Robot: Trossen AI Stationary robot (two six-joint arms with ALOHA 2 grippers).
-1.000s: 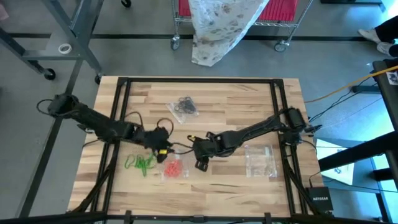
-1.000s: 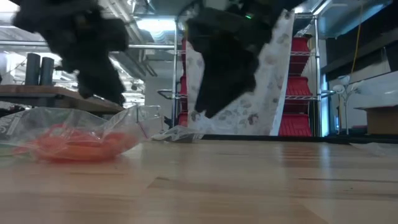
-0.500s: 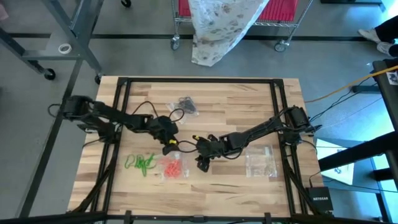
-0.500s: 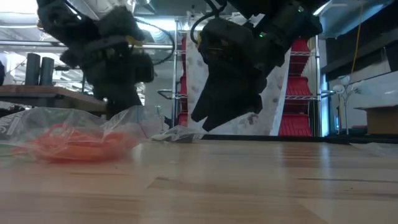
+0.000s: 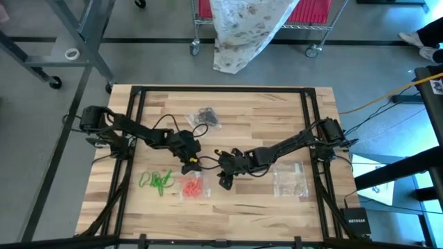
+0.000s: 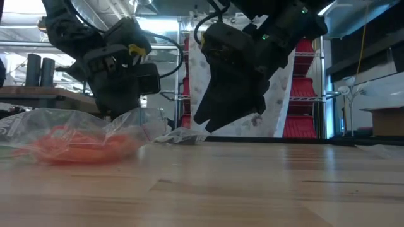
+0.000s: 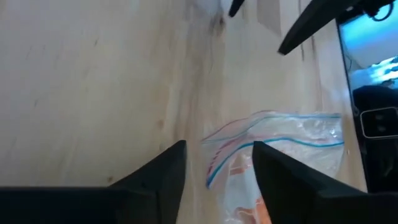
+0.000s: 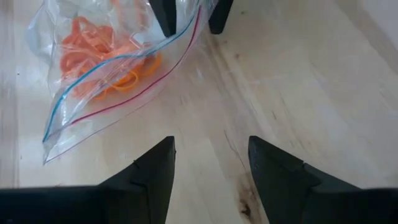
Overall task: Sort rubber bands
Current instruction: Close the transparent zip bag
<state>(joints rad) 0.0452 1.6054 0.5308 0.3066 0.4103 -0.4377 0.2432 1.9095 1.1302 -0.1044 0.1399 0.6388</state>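
Both tools, the left tool (image 5: 188,164) and right tool (image 5: 223,181), hang open and empty above the bag of orange bands (image 5: 193,185); pinch its open lip squarely.

We see orange-red rubber bands (image 8: 99,50) in a clear bag (image 8: 74,124) with blue and red seal lines, green bands (image 5: 158,181), black bands (image 5: 205,119).

One word can be read: "NETGEAR", in pale letters on the small black box (image 5: 355,220) that sits just off the table's (image 5: 263,207) near right corner. No other lettering, label or number is legible in any view.
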